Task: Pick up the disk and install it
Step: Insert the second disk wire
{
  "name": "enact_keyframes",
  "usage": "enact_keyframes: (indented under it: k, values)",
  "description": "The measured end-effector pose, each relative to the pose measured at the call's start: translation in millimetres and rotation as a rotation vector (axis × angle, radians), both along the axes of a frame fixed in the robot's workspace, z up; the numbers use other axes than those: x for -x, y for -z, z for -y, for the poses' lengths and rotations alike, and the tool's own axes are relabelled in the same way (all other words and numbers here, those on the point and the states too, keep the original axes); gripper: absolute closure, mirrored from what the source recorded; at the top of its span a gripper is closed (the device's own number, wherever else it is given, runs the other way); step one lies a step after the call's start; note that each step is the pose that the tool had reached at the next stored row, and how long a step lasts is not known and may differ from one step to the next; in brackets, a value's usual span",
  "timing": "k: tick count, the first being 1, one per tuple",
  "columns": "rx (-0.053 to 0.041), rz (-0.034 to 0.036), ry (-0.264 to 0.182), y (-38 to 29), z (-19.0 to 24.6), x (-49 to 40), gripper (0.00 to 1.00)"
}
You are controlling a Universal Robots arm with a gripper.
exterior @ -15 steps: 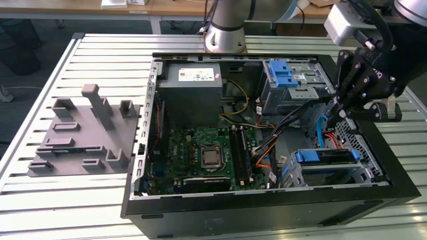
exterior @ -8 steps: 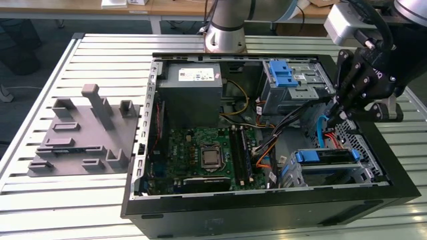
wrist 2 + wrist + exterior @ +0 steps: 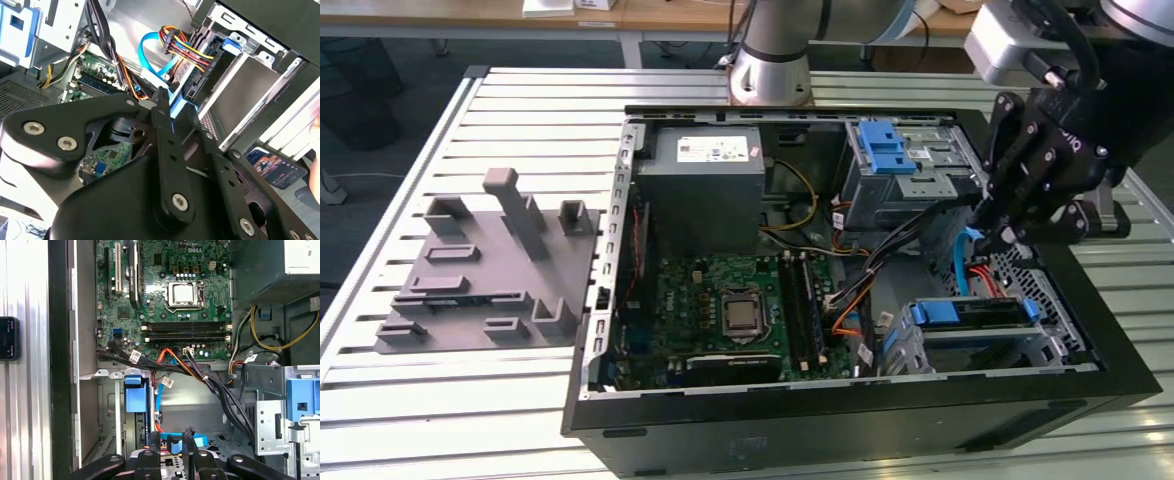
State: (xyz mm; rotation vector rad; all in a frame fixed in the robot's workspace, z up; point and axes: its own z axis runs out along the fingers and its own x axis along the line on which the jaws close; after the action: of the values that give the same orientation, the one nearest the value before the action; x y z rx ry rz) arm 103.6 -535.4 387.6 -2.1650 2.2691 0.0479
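The disk (image 3: 978,312), silver with blue carrier rails, sits in the lower drive bay at the near right corner of the open computer case (image 3: 607,300). In the first wrist view its blue rail end (image 3: 135,399) shows edge-on inside the bay. My black gripper (image 3: 998,238) hangs just above and behind that bay, not touching the disk. Its fingers stand a little apart and open in both wrist views (image 3: 172,436) (image 3: 175,107). A light blue data cable (image 3: 200,440) runs behind and between the fingertips (image 3: 156,439).
A metal cage with a blue latch (image 3: 897,150) and a grey power supply box (image 3: 707,170) fill the case's far side. The motherboard (image 3: 734,310) lies in the middle, with cable bundles (image 3: 210,382) crossing near the bay. A grey fixture (image 3: 480,270) lies at the exterior view's left.
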Motion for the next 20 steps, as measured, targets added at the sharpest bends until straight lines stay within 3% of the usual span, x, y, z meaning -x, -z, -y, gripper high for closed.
enact_keyframes:
  k: [5,10,13,18,20]
  values:
    - [0.0424,0.0027,0.000,2.9,-4.6,0.0,0.69]
    - [0.0451,0.0027,0.000,6.5,-11.1,0.0,0.69]
    - [0.0469,0.0032,0.000,9.0,-11.6,0.0,0.69]
    - [0.0577,0.0043,0.000,14.7,-11.9,0.0,0.69]
    - [0.0594,0.0043,0.000,15.7,-12.0,0.0,0.77]
